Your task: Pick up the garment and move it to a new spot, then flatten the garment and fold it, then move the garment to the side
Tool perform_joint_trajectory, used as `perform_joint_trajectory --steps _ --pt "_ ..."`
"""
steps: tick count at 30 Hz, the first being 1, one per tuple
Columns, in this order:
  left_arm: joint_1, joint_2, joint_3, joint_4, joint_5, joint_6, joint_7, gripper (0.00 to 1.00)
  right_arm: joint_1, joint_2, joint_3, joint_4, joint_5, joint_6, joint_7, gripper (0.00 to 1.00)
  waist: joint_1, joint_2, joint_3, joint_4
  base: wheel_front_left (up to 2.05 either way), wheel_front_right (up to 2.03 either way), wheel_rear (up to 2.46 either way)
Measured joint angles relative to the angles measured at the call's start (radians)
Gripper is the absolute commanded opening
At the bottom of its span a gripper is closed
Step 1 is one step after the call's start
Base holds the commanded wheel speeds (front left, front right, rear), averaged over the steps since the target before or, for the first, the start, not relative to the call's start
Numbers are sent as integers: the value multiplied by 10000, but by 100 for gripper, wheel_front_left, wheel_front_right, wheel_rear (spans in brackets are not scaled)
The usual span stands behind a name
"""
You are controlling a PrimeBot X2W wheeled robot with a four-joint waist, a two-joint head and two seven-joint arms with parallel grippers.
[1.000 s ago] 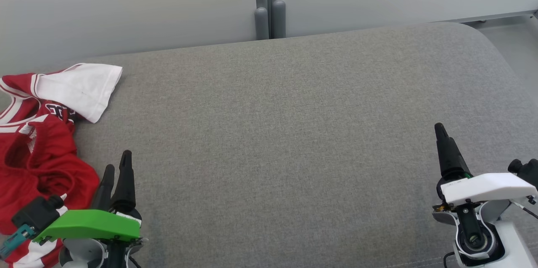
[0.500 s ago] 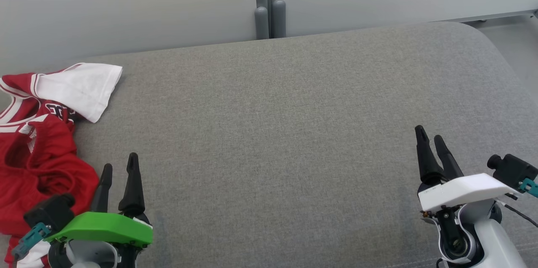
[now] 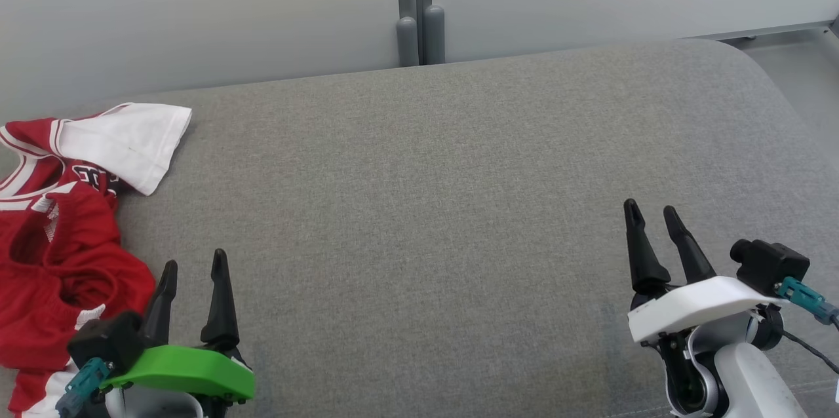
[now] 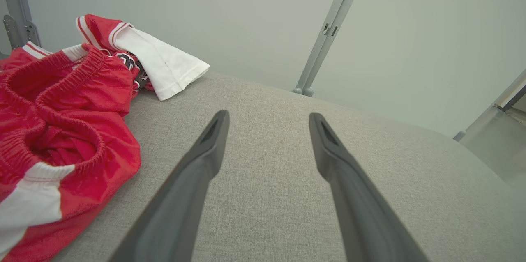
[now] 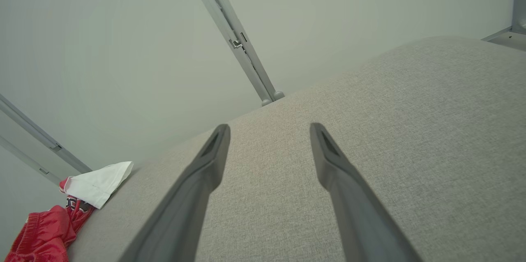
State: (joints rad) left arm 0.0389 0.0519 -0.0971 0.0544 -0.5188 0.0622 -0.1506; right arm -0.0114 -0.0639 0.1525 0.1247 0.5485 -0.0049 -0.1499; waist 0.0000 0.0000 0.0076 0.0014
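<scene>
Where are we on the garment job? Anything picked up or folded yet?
Done: nothing that shows. The red and white garment lies crumpled at the left edge of the grey cushion, neither flattened nor folded. In hand: nothing. The left pincer is open and empty beside the heap, and the right pincer is open over bare cushion. Left: pick up, move, flatten, fold, set aside.

Light bright, even, diffuse. Faint soft-edged shadows low on grey cushion (image 3: 419, 208). Head view sharp. Wrist views: wide-angle stretch toward edges.

Grey fabric bench (image 3: 459, 195) bears crumpled red-and-white garment (image 3: 59, 234) at its left end.
</scene>
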Motion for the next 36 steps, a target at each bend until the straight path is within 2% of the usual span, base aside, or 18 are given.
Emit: perform_joint_trajectory --steps 25,36 --pt "447 -17 -121 8 3131 345 -899 100 201 -33 828 219 -3722 -56 -882 100 0 0 -132 -15 0 0 0" --pt "485 -21 -88 58 3407 347 -1009 100 201 -29 867 393 -4172 -52 -1005 100 0 0 -131 7 0 0 0"
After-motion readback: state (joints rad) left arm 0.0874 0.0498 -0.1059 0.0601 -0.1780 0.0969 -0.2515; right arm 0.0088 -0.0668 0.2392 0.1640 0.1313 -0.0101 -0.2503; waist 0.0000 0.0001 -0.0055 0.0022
